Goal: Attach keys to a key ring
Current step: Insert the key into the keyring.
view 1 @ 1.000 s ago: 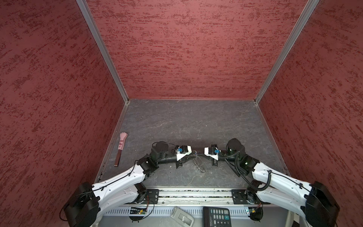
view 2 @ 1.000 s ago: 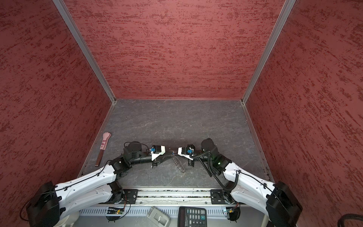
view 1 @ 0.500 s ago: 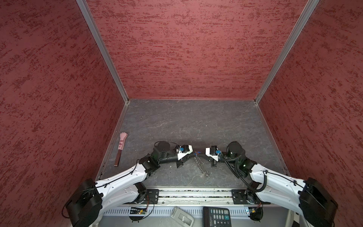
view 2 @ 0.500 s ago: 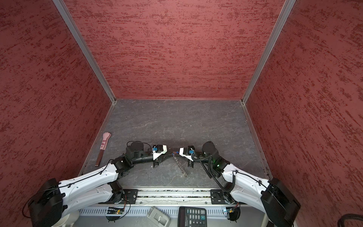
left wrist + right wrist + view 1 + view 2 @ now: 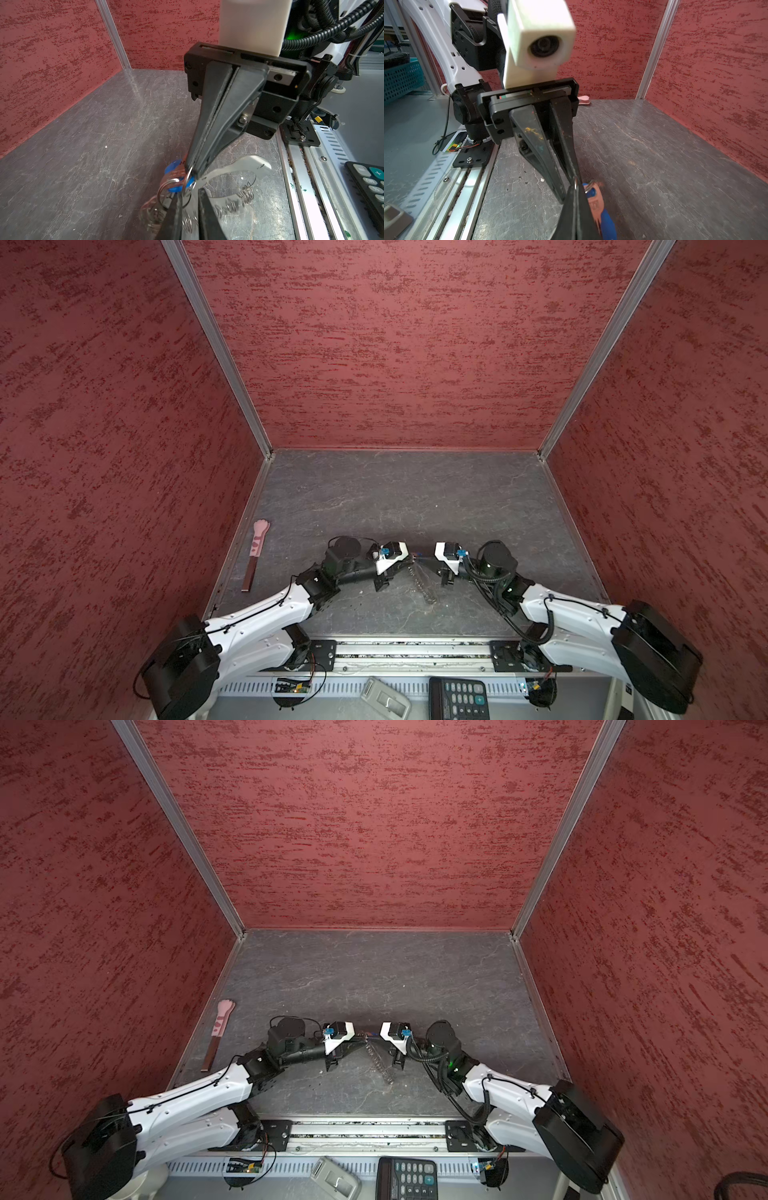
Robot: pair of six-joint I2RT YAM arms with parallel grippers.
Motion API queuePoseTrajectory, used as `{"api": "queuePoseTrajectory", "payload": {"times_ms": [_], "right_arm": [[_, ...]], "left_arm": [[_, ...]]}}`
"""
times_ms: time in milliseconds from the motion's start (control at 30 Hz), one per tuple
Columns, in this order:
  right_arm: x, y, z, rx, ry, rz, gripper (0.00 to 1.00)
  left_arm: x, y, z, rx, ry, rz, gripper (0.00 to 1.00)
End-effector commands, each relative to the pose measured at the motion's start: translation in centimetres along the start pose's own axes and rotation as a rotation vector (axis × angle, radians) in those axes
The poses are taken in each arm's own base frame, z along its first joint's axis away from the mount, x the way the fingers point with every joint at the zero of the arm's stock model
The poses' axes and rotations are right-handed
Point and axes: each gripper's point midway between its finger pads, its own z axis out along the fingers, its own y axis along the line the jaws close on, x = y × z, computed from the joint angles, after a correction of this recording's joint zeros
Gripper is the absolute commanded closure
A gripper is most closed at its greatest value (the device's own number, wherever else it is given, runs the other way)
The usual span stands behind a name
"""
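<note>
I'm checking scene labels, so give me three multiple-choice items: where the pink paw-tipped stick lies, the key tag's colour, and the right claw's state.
1. The pink stick lies on the table at: A its left edge; B its right edge; C its centre.
2. The key tag is: A green; B blue; C yellow.
3. The right claw is: A wide open; B shut; C out of view.
Answers: A, it lies along the left rim; B, blue frames its pale label; B, its jaws meet without a gap.
</note>
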Motion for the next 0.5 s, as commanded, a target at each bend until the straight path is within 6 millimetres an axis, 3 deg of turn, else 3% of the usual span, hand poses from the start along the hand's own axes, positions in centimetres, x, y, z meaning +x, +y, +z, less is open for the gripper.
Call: {"api": "queuePoseTrajectory", "payload": {"times_ms": [0,467], "right_arm": [[-3.8,0.6,0.2,-0.027,-0.142,-0.049,1.0],[-1.8,1.4,0.8,-0.083,-0.075,-0.019,1.0]], "left_arm": [[-0.6,-0.6,0.2,0.035,-0.012,-0.002,0.84],[-1.1,-0.1,-0.3,0.018,-0.042,-0.009,0.97]]}}
